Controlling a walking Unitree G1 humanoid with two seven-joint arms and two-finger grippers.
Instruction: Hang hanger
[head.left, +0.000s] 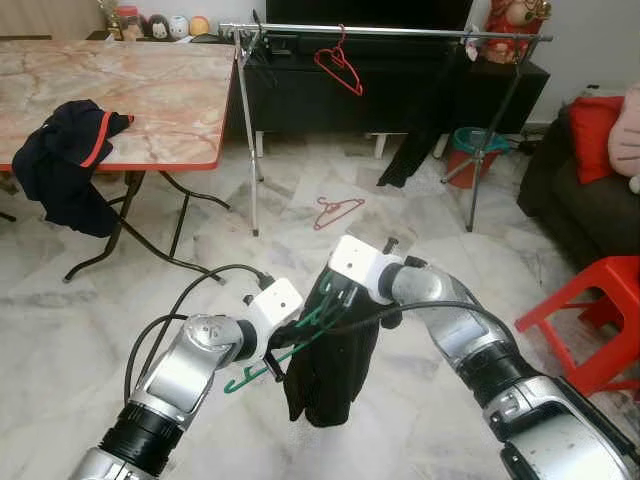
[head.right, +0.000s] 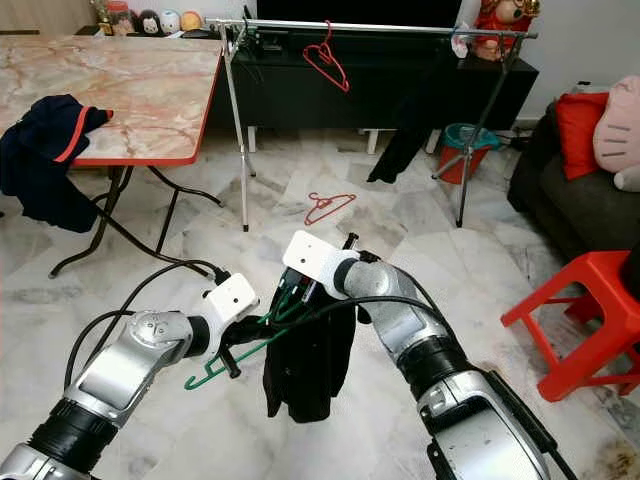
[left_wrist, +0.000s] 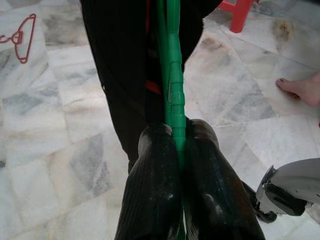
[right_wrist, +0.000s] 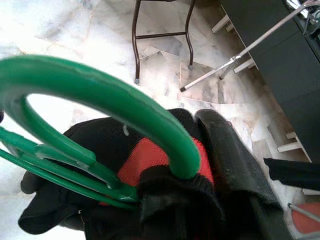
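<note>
Even, bright indoor light fills both head views, and the pale marble floor gives back soft sheen rather than hard glare. Shadows under the table are faint. Straight lines bow slightly toward the edges (wide lenses). In the right wrist view the green hanger is close and soft-focused, with floor beyond washed nearly white at upper left. The left wrist view is sharp.

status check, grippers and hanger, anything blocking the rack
Left gripper shut on green hanger. Right gripper at its hook end, grip unclear. Black garment hanging from it. Red hanger on floor before rack.
</note>
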